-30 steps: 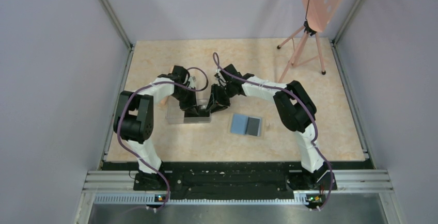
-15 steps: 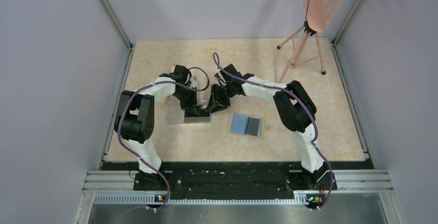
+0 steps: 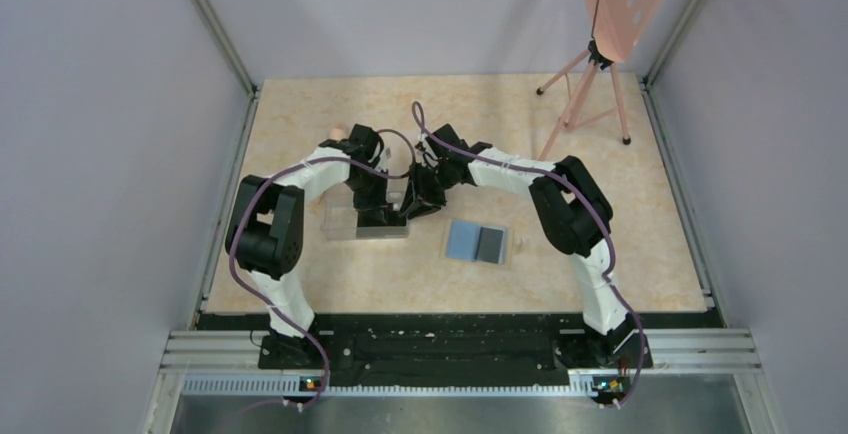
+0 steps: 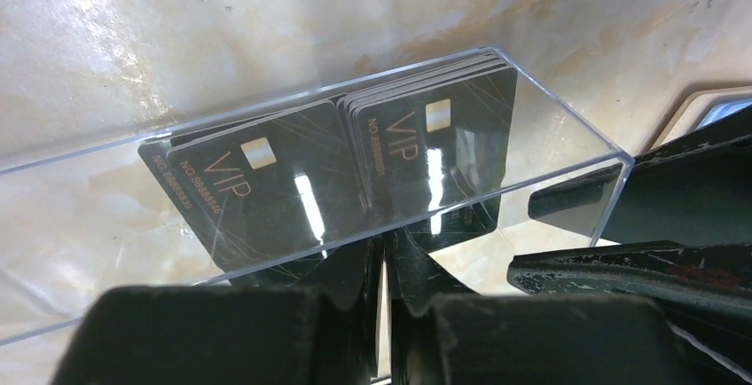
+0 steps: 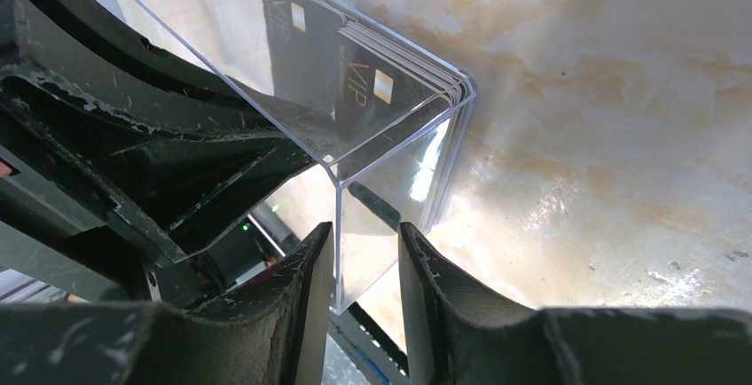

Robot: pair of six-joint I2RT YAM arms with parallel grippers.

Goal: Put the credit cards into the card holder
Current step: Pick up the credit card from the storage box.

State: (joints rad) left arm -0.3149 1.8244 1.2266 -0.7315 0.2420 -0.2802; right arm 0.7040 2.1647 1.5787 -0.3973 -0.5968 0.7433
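- Clear box point(image 4: 567, 137): transparent plastic, glossy, with bright reflections.
- Credit cards point(image 4: 266, 190): glossy black plastic, finely scratched, metallic gold lettering.
- Table point(image 4: 133, 30): smooth, polished beige marbled surface with glare.
- Right gripper fingers point(image 5: 306, 314): matt black plastic, scuffed and scratched at the edges.

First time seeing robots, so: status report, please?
Left gripper closed at cards in clear box; right gripper straddling its end. Credit cards inside box. Card holder open, unobstructed.
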